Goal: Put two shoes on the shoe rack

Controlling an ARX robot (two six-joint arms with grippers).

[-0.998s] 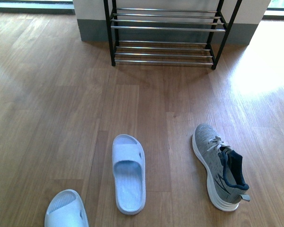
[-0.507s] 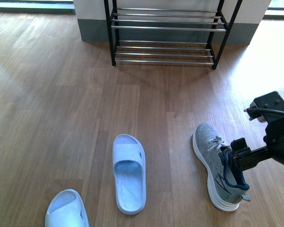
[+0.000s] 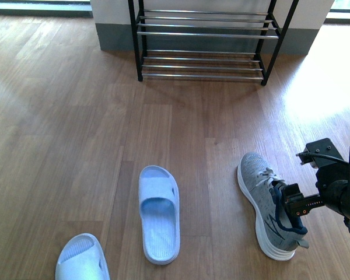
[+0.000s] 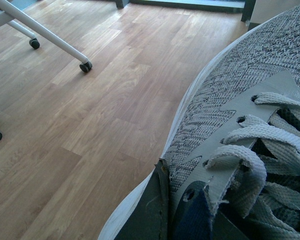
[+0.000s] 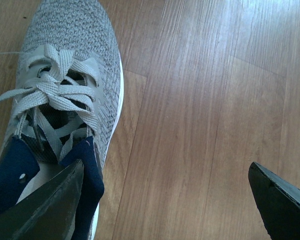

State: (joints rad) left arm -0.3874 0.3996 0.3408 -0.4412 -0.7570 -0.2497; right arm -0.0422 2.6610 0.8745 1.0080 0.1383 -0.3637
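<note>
- The shoe rack (image 3: 205,35) stands at the far end of the wooden floor (image 3: 76,116), against the wall. Its black side frames hold rows of chrome bars, and no shoe lies on the bars in view.
- A grey knit sneaker (image 3: 262,201) with a white sole and navy lining lies on the floor to the right. Its toe points toward the rack, which is well apart from it.
- The right gripper (image 5: 165,169) hangs low at the heel end of this sneaker with its jaws spread wide, gripping nothing. In the right wrist view, one dark finger (image 5: 47,202) lies over the navy collar. The other finger is over bare floor, well off the sole.
- A pale blue slide (image 3: 158,213) lies near the middle of the floor, toe toward the rack. A second slide (image 3: 81,259) sits at the near left, cut off by the frame edge.
- The left wrist view is filled by a second grey sneaker (image 4: 250,115) with white laces, which does not show in the front view.
- Only one dark finger of the left gripper (image 4: 155,212) shows. It sits against the side of that sneaker by the laces, and the claw is clenched.
- Beyond that sneaker, white legs on casters (image 4: 50,42) stand on the floor.
</note>
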